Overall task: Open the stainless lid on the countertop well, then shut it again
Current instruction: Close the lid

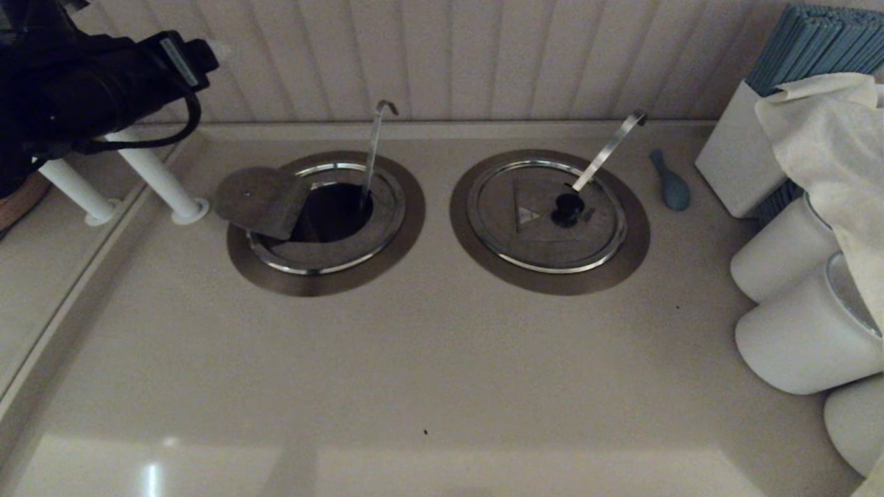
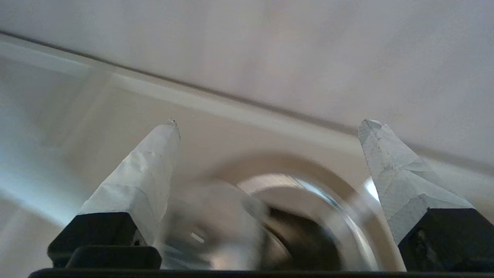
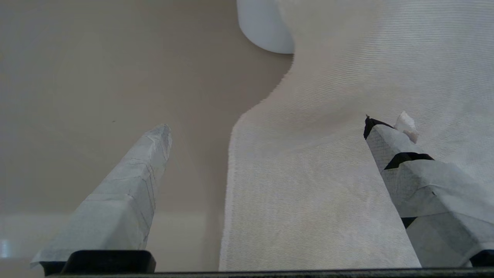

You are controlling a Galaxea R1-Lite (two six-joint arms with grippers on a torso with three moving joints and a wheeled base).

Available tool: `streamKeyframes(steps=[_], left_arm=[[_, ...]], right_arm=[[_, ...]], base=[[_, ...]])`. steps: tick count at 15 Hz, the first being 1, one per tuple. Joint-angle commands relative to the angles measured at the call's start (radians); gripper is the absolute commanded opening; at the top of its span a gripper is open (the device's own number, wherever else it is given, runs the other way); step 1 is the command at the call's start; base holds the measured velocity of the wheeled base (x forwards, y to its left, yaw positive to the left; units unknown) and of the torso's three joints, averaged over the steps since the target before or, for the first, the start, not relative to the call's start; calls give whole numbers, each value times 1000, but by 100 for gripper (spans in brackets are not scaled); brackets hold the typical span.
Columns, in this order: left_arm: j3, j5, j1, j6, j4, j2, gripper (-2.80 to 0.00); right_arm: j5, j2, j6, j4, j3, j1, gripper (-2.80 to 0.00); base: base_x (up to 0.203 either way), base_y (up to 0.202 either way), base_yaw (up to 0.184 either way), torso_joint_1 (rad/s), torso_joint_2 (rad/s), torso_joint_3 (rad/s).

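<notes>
The countertop well [image 1: 324,277] with the bronze ring lies left of centre. Part of its stainless lid [image 1: 257,199] is folded back to the left, baring a dark opening [image 1: 336,211]. The thin hook-topped handle [image 1: 376,145] rises from that opening. My left arm [image 1: 103,83] hangs high at the back left, apart from the lid. In the left wrist view my left gripper [image 2: 270,123] is open and empty, with the raised lid flap [image 2: 204,224] and the well's ring [image 2: 293,162] blurred below it. My right gripper [image 3: 266,125] is open and empty above a white cloth [image 3: 328,173].
The twin well [image 1: 549,279] to the right has its lid [image 1: 532,231] down, with a black knob and a flat strip handle [image 1: 611,148]. A blue spoon [image 1: 670,183] lies beside it. White containers [image 1: 794,331], a white box [image 1: 735,152] and white posts [image 1: 159,179] flank the counter.
</notes>
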Motion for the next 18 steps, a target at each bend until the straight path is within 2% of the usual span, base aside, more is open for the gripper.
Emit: streamKeyframes(steps=[1,3,4,5,7,8,10,12,14,18], left_arm=[[46,-134,48,-19,2,-45,0],[48,-171,113,-44,54,-14,0],[56,-170,134,-85,97,-8,0],[83,-168,138,-117,111,-12,0],[165,-182,146,-128,110,-29,0],[200,-205,154,-131,109,-33,0],[265,-294,163,-142,107,-25,0],[295,-310,167,-170,35,-6,0],[334,-315,177,-171,-63,25,0],[358,-308,179,-167,-179,124,0]], right_arm=[[0,1,0,0,0,0,0],[0,1,0,0,0,0,0],[0,1,0,0,0,0,0],[0,1,0,0,0,0,0],[0,1,0,0,0,0,0],[0,1,0,0,0,0,0],[0,1,0,0,0,0,0],[0,1,2,0,0,0,0],[0,1,2,0,0,-1,0],[0,1,2,0,0,0,0]], base=[[0,0,0,0,0,0],[0,0,0,0,0,0],[0,0,0,0,0,0],[0,0,0,0,0,0],[0,0,0,0,0,0],[0,0,0,0,0,0],[0,0,0,0,0,0],[0,0,0,0,0,0],[0,0,0,0,0,0],[0,0,0,0,0,0]])
